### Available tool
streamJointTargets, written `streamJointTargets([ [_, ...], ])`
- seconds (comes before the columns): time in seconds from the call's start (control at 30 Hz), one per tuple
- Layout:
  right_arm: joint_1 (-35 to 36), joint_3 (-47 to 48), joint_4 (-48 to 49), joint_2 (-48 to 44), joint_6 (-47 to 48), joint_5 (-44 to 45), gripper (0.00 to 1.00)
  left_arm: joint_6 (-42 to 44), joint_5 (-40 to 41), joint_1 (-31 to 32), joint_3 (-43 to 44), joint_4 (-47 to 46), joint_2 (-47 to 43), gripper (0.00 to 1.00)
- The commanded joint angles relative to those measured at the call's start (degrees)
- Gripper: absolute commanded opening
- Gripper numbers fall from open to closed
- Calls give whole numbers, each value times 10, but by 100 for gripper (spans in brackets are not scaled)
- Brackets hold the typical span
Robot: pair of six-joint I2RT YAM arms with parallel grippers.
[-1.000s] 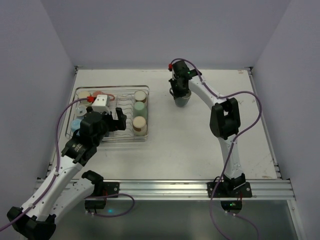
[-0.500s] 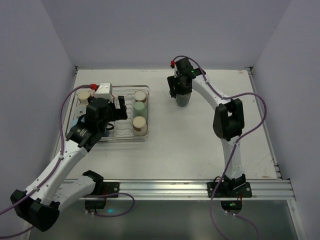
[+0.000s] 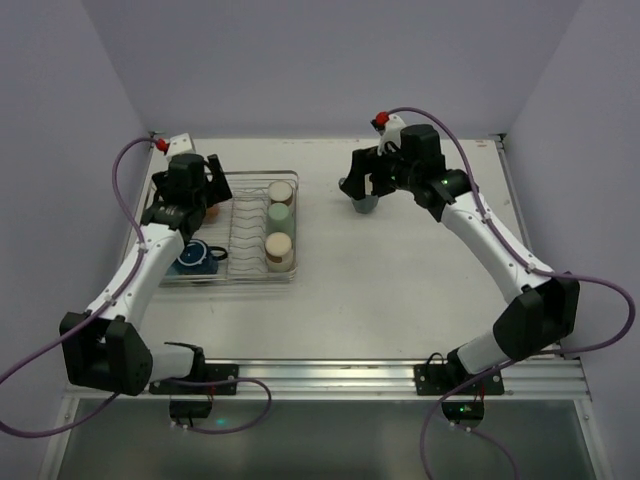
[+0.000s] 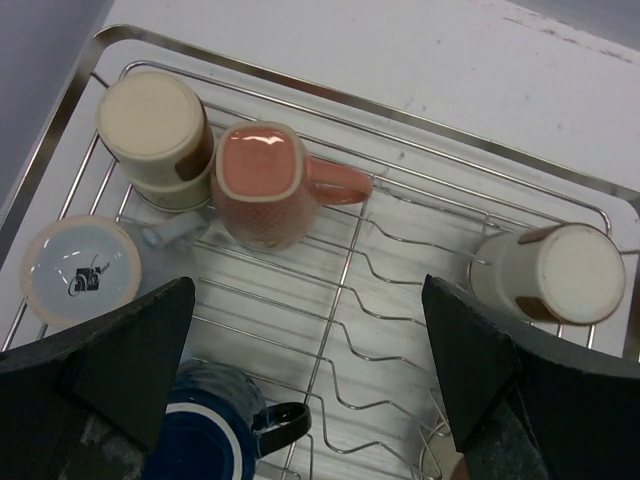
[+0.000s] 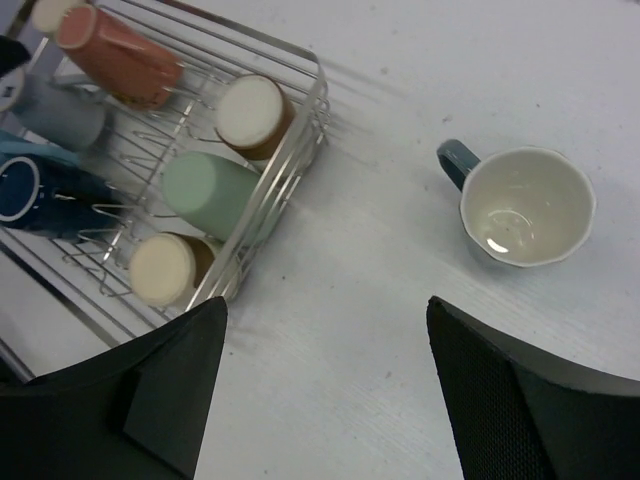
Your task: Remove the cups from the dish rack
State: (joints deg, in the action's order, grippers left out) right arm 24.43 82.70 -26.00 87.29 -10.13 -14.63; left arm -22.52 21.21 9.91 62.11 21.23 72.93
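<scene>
The dish rack (image 3: 296, 232) lies at the left of the table. In the left wrist view it holds a salmon pink mug (image 4: 263, 180), a beige tumbler (image 4: 155, 135), a light blue mug (image 4: 80, 270), a navy mug (image 4: 205, 430) and another beige tumbler (image 4: 560, 272). My left gripper (image 4: 310, 370) hovers open above the rack's far left part (image 3: 207, 193), holding nothing. A grey-teal mug (image 5: 525, 205) (image 3: 362, 203) stands upright on the table right of the rack. My right gripper (image 5: 325, 380) is open above the table, just over that mug (image 3: 368, 183) and apart from it.
Along the rack's right side (image 5: 290, 150) sit a beige tumbler (image 5: 255, 112), a pale green tumbler (image 5: 210, 195) and a second beige tumbler (image 5: 165, 268). Purple walls close in the table at the back and both sides. Both arms' cables loop over the table.
My right gripper opened, let go of the grey-teal mug and rose away from it. My left arm swung from the rack's near side to over its far left corner, still open.
</scene>
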Motion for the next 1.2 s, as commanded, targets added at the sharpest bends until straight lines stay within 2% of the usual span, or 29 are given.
streamJointTargets([
  [0.0,0,-10,66,-2,-19,-58,82,-29,38,-19,35,-44,31,100],
  [0.23,0,-20,85,-3,-29,-80,82,-30,-17,-80,66,-52,117,94],
  [0.43,1,-16,88,10,-31,-80,81,-1,-73,-127,27,-104,141,93],
  [0.53,0,-16,89,11,-32,-81,81,3,-127,-140,21,-124,156,93],
  [0.63,1,-17,90,10,-32,-79,81,17,-144,-141,22,-128,170,87],
  [0.77,0,-16,91,13,-32,-79,81,42,-159,-141,17,-131,179,84],
  [0.83,1,-15,92,13,-33,-80,81,56,-169,-140,14,-143,180,84],
  [0.93,1,-17,92,12,-32,-80,81,63,-167,-141,24,-140,200,91],
  [1.07,1,-17,94,15,-31,-80,81,58,-159,-141,29,-142,214,96],
  [1.13,1,-15,93,17,-31,-81,81,58,-167,-141,29,-148,220,96],
  [1.17,1,-15,93,18,-31,-81,81,60,-175,-141,30,-149,225,90],
])
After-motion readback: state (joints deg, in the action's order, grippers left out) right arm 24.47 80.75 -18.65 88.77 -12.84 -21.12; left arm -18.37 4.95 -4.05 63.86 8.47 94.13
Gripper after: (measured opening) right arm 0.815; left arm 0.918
